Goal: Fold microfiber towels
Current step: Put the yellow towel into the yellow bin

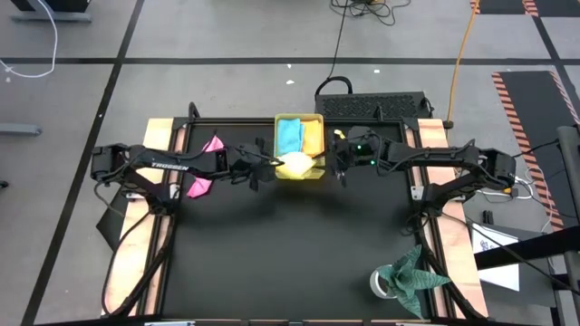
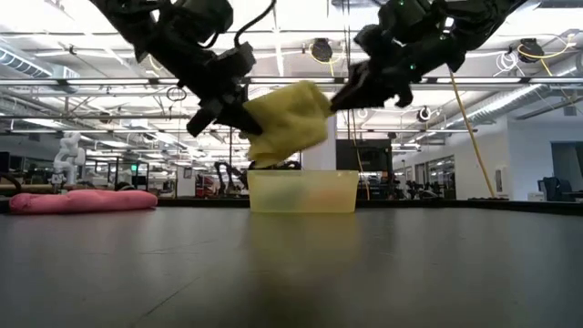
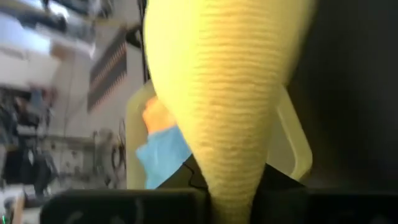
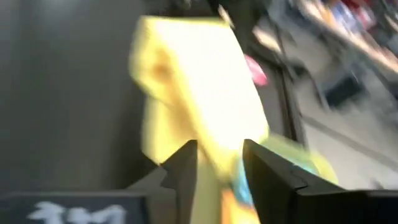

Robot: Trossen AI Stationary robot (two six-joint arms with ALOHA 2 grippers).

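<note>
**Operator:** How far along are we with the towels?

**Observer:** You are partway through; the light blue towel (image 1: 289,134) and the orange towel (image 1: 313,134) already lie side by side in the yellow tray (image 1: 299,174) at the far middle of the bench (image 1: 290,254); whether they are neatly folded I cannot tell from above.

**Operator:** And the yellow one?

**Observer:** The yellow towel (image 2: 287,123) hangs in the air just above the tray, bunched, not yet laid in; your left gripper (image 1: 269,164) is clamped on it, the cloth running straight out from between its fingers in the left wrist view; your right gripper (image 2: 344,97) sits at the towel's other side with its fingers (image 4: 186,168) spread apart, the cloth between them but not pinched as far as I can see.

**Operator:** So what is left?

**Observer:** By my reckoning, you have the yellow towel to set down in the tray; then the pink towel (image 1: 205,167), which lies crumpled on the bench near the left edge, beside the left arm, well apart from the tray; it looks untouched; that makes two in the tray, one in hand and one waiting.

**Operator:** Anything else on the bench?

**Observer:** A green potted plant at the near right corner; it is no part of your job.
</note>
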